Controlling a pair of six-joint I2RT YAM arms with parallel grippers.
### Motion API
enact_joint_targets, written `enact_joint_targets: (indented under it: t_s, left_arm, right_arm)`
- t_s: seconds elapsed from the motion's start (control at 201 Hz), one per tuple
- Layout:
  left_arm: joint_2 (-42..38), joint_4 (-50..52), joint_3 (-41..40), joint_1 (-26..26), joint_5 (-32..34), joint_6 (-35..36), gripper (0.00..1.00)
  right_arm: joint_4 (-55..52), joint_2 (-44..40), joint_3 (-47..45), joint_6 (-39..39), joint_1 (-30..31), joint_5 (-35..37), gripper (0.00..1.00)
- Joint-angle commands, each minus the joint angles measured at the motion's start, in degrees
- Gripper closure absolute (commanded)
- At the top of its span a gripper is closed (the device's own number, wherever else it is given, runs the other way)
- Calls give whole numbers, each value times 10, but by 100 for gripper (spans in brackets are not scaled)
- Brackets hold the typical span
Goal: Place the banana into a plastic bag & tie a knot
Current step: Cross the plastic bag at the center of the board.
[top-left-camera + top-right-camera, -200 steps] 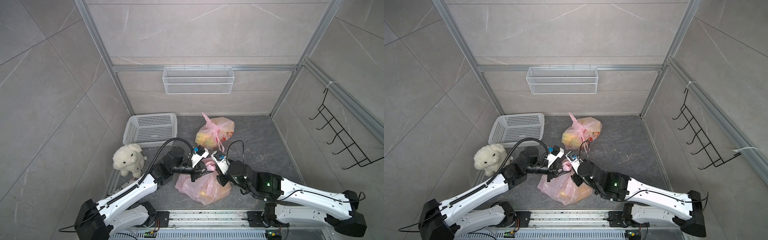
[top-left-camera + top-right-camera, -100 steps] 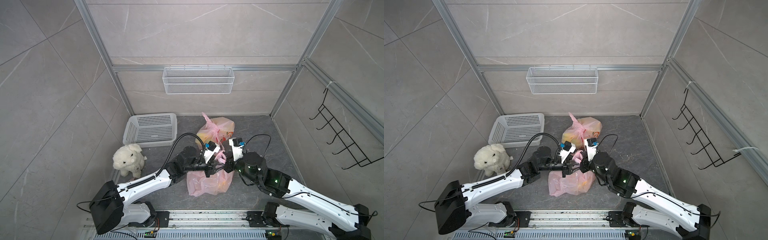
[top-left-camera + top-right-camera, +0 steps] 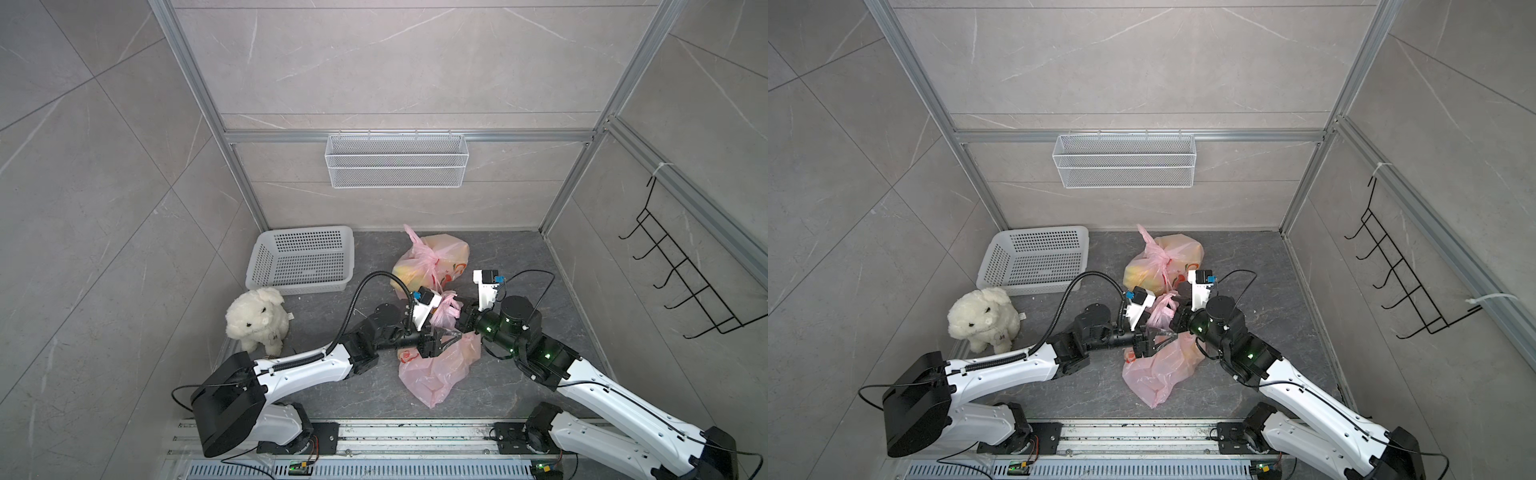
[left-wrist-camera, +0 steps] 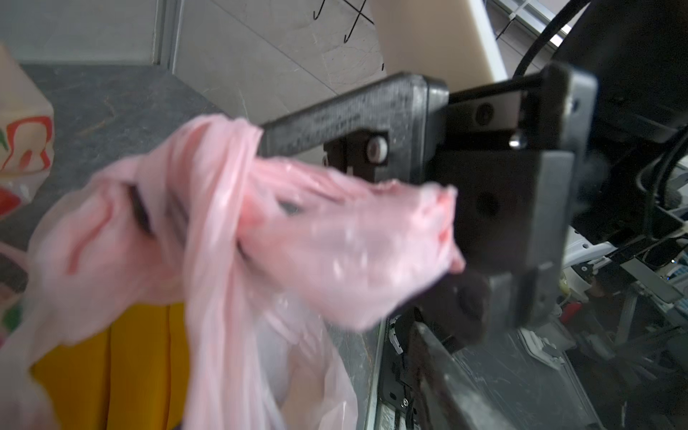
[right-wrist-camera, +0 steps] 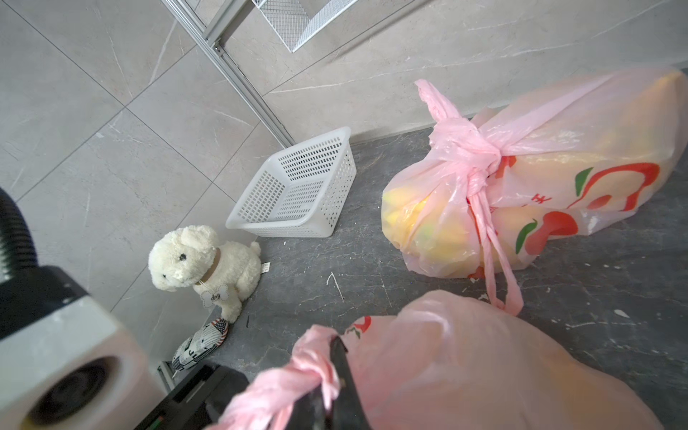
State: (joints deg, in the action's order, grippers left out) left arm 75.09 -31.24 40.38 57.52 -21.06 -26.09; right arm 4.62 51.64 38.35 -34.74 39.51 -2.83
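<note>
A pink plastic bag (image 3: 436, 374) (image 3: 1158, 374) lies on the near middle of the floor. The yellow banana (image 4: 111, 365) shows through its film. The handles are twisted into a knotted bunch (image 4: 298, 238) above the bag. My right gripper (image 3: 457, 322) (image 3: 1177, 321) (image 5: 335, 376) is shut on this bunch and holds it up from the right. Facing it from the left, at the bag's top, is my left gripper (image 3: 451, 336) (image 3: 1160, 336). It stands open, with loose film hanging by its fingers. One left finger (image 4: 454, 372) shows apart from the handles.
A second tied pink bag (image 3: 432, 262) of yellow fruit sits just behind the grippers. A white basket (image 3: 301, 259) and a plush dog (image 3: 255, 318) stand at the left wall. The back wall carries a wire shelf (image 3: 395, 160), the right wall a hook rack (image 3: 685, 282).
Both grippers have carried the bag's top a little right and toward the back. The left gripper, shut on the handles before, has opened and let go. The right stays shut.
</note>
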Motion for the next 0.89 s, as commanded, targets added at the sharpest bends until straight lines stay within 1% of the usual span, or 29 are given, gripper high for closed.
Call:
enact_joint_targets:
  t_s: [0.0,0.109,0.219,0.323,0.428,0.478,0.577,0.702,0.776,0.886]
  left_arm:
    - [-57,39,-8,3,21,3,36]
    - [-107,133,-2,3,27,27,35]
    - [-164,215,7,2,68,51,35]
    - [-206,255,20,-2,99,71,35]
    - [-223,283,45,-15,145,83,36]
    - [-221,293,58,-25,167,81,38]
    - [-202,301,82,-45,172,77,40]
    - [-154,323,115,-47,184,83,48]
    - [-131,315,122,-47,164,80,51]
    - [-96,299,132,-48,128,78,53]
  right_arm:
    - [87,-4,-19,-31,-12,-51,100]
    - [99,-3,-28,-26,-16,-61,100]
    - [107,-8,-38,-19,-17,-65,100]
    - [108,-13,-41,-10,-18,-69,100]
    - [102,-19,-39,-3,-18,-71,100]
    - [101,-20,-39,0,-18,-75,100]
    - [101,-21,-38,2,-18,-81,100]
    - [106,-17,-38,2,-18,-87,100]
    - [108,-17,-39,4,-18,-91,100]
    - [110,-17,-41,4,-18,-92,100]
